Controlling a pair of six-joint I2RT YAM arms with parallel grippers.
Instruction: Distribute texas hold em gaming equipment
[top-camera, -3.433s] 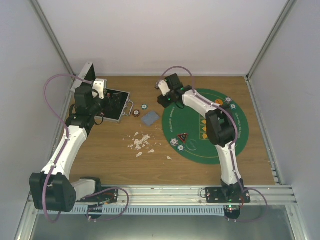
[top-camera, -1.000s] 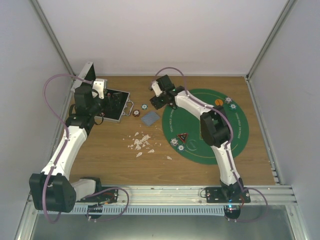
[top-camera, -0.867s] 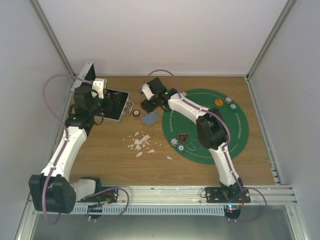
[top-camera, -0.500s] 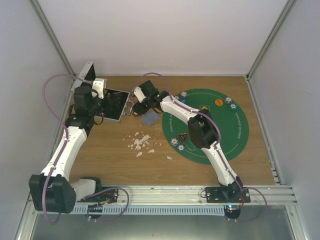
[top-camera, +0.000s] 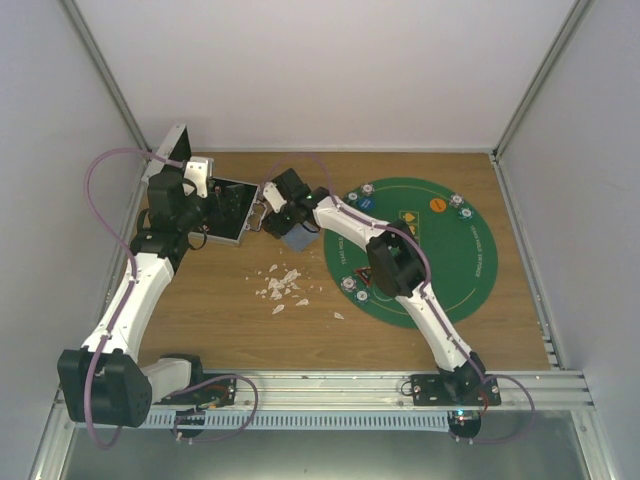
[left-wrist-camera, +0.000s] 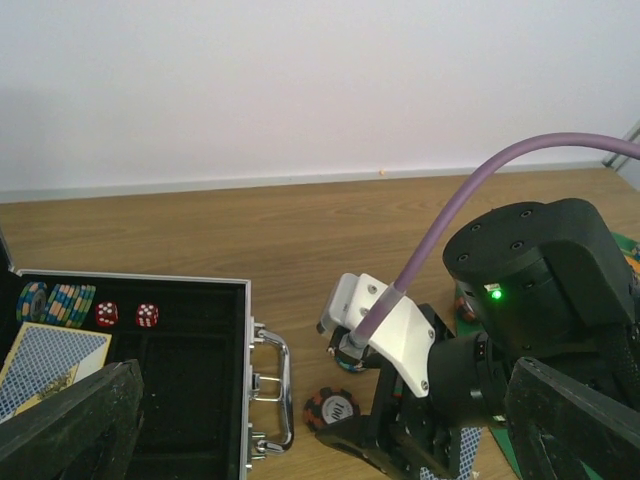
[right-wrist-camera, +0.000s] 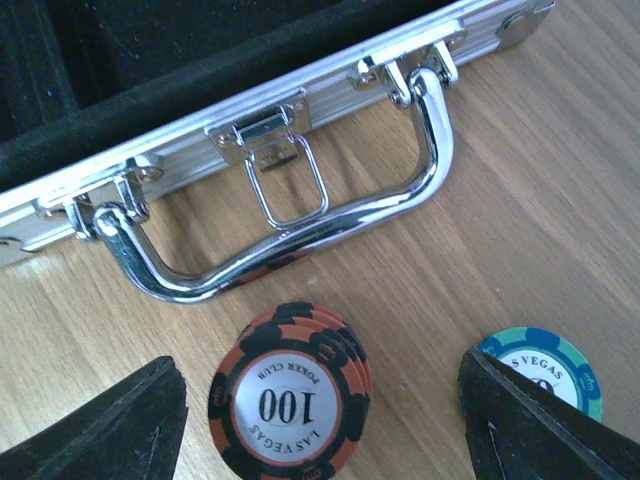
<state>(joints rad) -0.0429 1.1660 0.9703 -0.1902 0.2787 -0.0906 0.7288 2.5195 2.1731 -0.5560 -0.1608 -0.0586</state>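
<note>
Top view: right gripper (top-camera: 268, 207) hangs at the open case's (top-camera: 243, 224) handle, toward the tabletop's far-left corner. Left wrist: left gripper (left-wrist-camera: 325, 405) has its fingers spread wide above the case. Right wrist: fingers apart, orange-black 100 chip stack (right-wrist-camera: 290, 405) between them, teal chip (right-wrist-camera: 540, 372) just beside.

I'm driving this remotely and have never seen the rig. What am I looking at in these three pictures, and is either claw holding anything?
Two robot arms, left and right, are bolted at the table's near edge. The overhead picture looks down from behind them. The other two come from a camera on each wrist; the dark blocks in the bottom corners are that arm's own fingers. On the table lie an open case, a green mat, grey-blue cards and white scraps. The left gripper hovers open by the case. The right gripper, open, hangs over an orange-black chip stack near the case handle, a teal chip beside it. Neither holds anything.
</note>
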